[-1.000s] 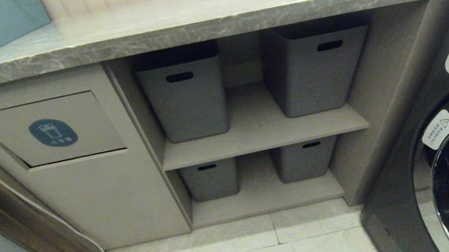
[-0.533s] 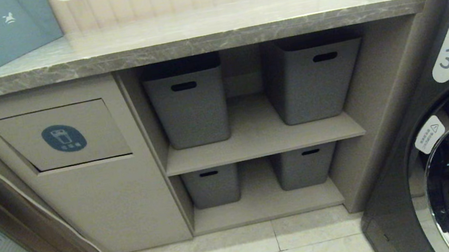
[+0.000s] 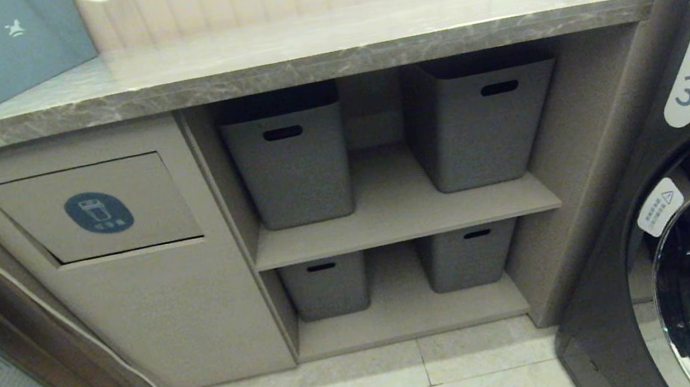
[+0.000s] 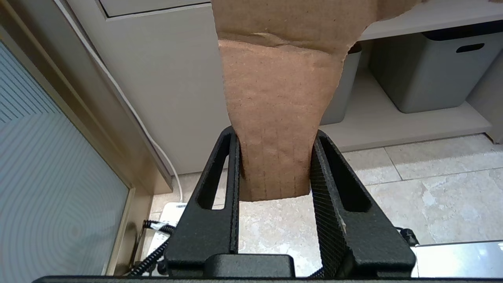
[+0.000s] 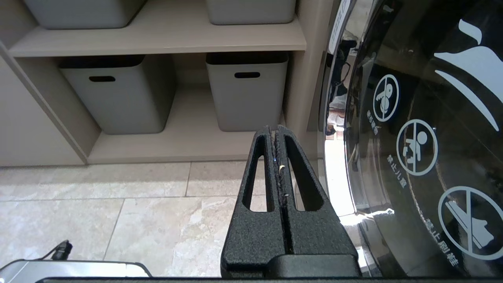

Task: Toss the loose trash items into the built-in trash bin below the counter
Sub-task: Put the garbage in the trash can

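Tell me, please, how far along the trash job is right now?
Done: nothing that shows; the built-in trash bin is shut. In hand: the left gripper has its jaws clamped on a torn brown cardboard piece. The right gripper is shut and empty. Left: push the bin open and drop it in.

Our left gripper (image 4: pixel 275 169): jaws clamped on a brown cardboard piece (image 4: pixel 281 102) that stands up between the fingers (image 4: pixel 226 184). Beyond it we see a beige cabinet front (image 4: pixel 165 78), grey plastic tubs (image 4: pixel 428 70) on the shelf, pale floor tiles (image 4: pixel 424 184), a white cable (image 4: pixel 129 114).
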`<state>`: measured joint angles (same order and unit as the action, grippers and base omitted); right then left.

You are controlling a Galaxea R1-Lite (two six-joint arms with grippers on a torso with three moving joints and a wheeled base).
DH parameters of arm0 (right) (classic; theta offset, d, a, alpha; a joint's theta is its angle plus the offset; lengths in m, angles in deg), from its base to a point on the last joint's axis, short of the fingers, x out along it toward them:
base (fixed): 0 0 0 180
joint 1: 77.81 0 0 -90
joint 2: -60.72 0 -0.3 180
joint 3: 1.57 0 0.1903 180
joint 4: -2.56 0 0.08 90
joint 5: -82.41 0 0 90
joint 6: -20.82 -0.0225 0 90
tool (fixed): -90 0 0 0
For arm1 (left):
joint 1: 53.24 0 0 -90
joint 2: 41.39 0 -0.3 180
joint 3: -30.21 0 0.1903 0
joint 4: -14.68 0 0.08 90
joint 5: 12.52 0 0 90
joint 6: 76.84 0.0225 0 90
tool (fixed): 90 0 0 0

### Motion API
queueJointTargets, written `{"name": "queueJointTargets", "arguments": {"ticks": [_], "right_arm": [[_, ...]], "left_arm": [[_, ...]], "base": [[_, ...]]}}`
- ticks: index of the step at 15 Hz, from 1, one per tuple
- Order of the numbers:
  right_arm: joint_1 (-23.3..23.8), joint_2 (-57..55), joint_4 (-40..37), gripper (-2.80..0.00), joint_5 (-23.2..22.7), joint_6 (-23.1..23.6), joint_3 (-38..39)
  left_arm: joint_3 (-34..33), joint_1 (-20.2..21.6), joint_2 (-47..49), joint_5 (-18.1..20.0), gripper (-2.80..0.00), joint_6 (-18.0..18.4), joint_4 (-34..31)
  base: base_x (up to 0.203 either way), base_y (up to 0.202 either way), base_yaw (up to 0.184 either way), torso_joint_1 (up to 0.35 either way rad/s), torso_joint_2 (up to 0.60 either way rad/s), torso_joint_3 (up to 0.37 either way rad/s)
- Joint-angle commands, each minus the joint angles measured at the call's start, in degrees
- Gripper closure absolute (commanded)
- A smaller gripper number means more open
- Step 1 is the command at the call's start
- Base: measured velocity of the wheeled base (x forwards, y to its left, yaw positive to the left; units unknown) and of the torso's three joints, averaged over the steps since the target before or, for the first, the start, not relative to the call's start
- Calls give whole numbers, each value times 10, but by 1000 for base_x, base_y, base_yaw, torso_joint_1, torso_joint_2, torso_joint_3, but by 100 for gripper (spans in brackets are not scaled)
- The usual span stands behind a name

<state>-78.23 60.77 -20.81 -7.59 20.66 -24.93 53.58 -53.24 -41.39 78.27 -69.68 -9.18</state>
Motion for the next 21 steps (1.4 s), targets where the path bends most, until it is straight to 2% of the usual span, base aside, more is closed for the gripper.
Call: {"name": "queueJointTargets", "arguments": {"ticks": [1,18,21], "right_arm": [[0,0,0,0,0,0,0],[0,0,0,0,0,0,0],[0,0,0,0,0,-1,0]], "left_arm": [[-1,0,1,0,0,1,0],[-1,0,1,0,0,-2,1],[-1,0,1,-3,0,-19,0]], "base": [[0,0,0,0,0,0],[190,0,-1,3,3,3],[71,0,1,6,2,1]]}}
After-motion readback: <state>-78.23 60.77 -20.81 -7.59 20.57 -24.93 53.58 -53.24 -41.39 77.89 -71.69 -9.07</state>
